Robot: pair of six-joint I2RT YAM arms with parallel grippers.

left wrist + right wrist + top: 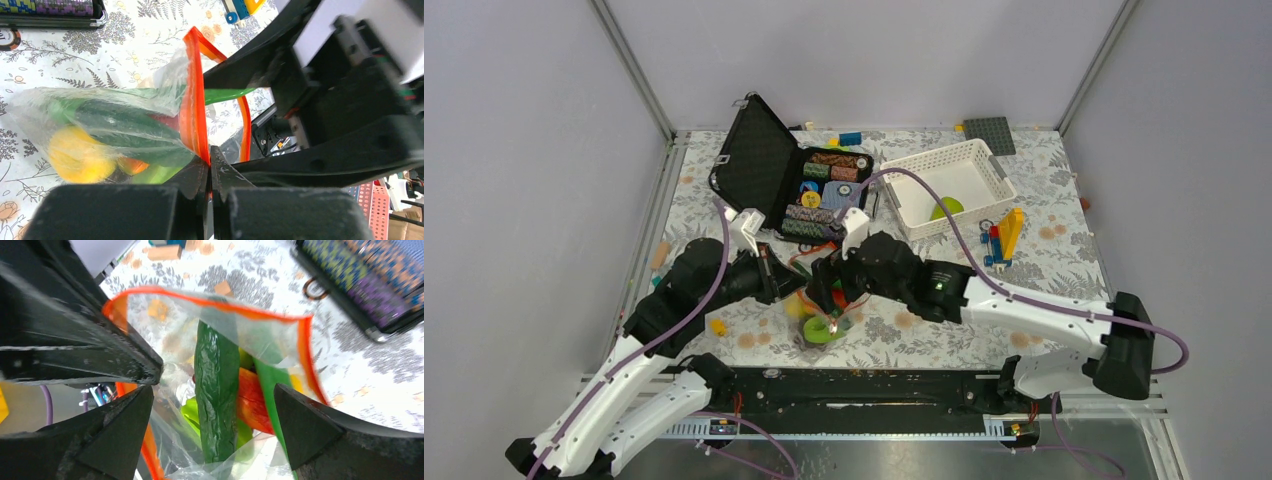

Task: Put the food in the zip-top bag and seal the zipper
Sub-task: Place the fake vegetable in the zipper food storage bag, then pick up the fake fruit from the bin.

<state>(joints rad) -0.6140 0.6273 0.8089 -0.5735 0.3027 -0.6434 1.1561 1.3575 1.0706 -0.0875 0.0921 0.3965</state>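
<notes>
Beyond both sets of jaws we see a black case (759,165) lying open on the table (1064,255), its chip stacks (824,190) in rows. Farther off, to the right of the jaws, stands a white lattice basket (939,158) with something green inside. Toy bricks (1004,235) lie well out from the right side of the right jaws. A loose yellow piece (717,326) sits on the table to the left of the left jaws, beside the left arm.

The two grippers crowd each other. From the left wrist, the black body of the right gripper (214,389) fills the space just past the left jaws. From the right wrist, a black finger of the left gripper (210,167) covers one corner of the mouth of the zip-top bag (260,340).

The left jaws are pressed together, pinching the zipper (192,105) at one end of the strip. The bag stretches away from that pinch, and through the plastic we make out a green cucumber (127,125), a yellow fruit (75,155) and a red-orange piece (250,400). The right jaws are spread wide, one finger on either side of the bag's mouth. The mouth gapes between them with the cucumber standing in the gap. We cannot tell whether those fingers touch the plastic.
</notes>
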